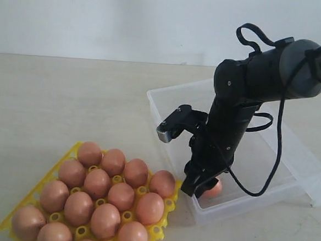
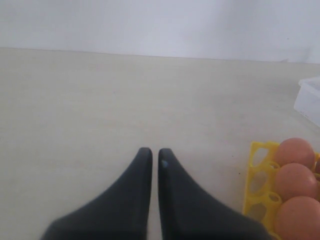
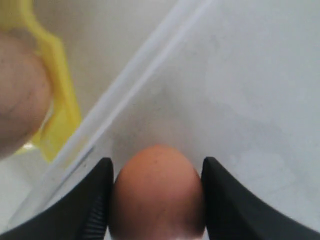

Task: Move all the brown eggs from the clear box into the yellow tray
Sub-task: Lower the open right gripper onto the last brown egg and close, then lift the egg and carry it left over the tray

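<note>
One brown egg (image 1: 213,189) lies in the near corner of the clear box (image 1: 180,87). My right gripper (image 1: 197,188) reaches down into that corner. In the right wrist view the right gripper (image 3: 157,160) is shut on this egg (image 3: 157,192), one finger pressing each side. The yellow tray (image 1: 46,178) stands just left of the box and holds several brown eggs (image 1: 97,182). My left gripper (image 2: 151,152) is shut with nothing in it, over bare table beside the tray (image 2: 257,170). It does not show in the exterior view.
The box's hinged clear lid (image 1: 311,167) lies open to the right. The box wall (image 3: 145,65) runs between the held egg and the tray's edge (image 3: 60,115). A white wall stands behind the beige table (image 1: 68,103).
</note>
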